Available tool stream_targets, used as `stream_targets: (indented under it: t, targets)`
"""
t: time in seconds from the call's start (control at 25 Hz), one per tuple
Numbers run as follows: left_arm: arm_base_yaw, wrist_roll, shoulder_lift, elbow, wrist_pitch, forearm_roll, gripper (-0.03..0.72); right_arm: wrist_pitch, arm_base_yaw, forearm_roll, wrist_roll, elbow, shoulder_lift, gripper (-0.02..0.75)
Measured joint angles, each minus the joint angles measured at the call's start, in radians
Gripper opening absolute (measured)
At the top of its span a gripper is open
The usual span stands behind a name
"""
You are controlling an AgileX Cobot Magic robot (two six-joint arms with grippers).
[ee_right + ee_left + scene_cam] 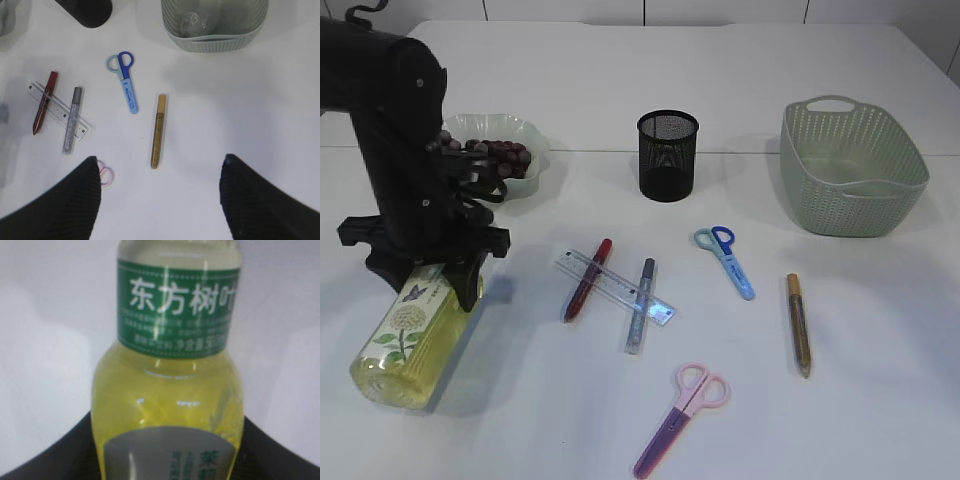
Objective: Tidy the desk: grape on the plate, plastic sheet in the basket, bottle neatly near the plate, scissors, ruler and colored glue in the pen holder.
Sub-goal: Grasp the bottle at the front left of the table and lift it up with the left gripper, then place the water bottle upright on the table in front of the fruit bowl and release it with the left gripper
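A: Exterior view?
B: The yellow-filled plastic bottle with a flower label (408, 335) lies at 8 o'clock, its neck under the left gripper (435, 270), jaws closed around it.
A: Left wrist view?
B: The bottle's green neck band (177, 307) reads 东方树叶; the smaller print is blurred.
A: Right wrist view?
B: The right gripper (160, 192) stands open over bare table. The gold glitter glue pen (158, 131) lies at 12 o'clock from it.
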Motion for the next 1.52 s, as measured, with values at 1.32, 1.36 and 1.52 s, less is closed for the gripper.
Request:
stream_targets:
  t: [1.32,1.36,1.52]
  targets:
    - [0.138,-0.067,-0.781,0.821,-1.227,0.244,0.408,0.000,0.000,-0.065,-0.002,0.000,0.000,0.575]
    - [0.151,-0.067,-0.781,0.849,-1.293,0.246,0.408,0.000,0.000,-0.065,-0.002,0.000,0.000,0.575]
    - [0.210,-0.027,-0.745,0.909,-1.505,0.241,0.408,0.000,0.000,-0.065,-0.002,0.000,0.000,0.575]
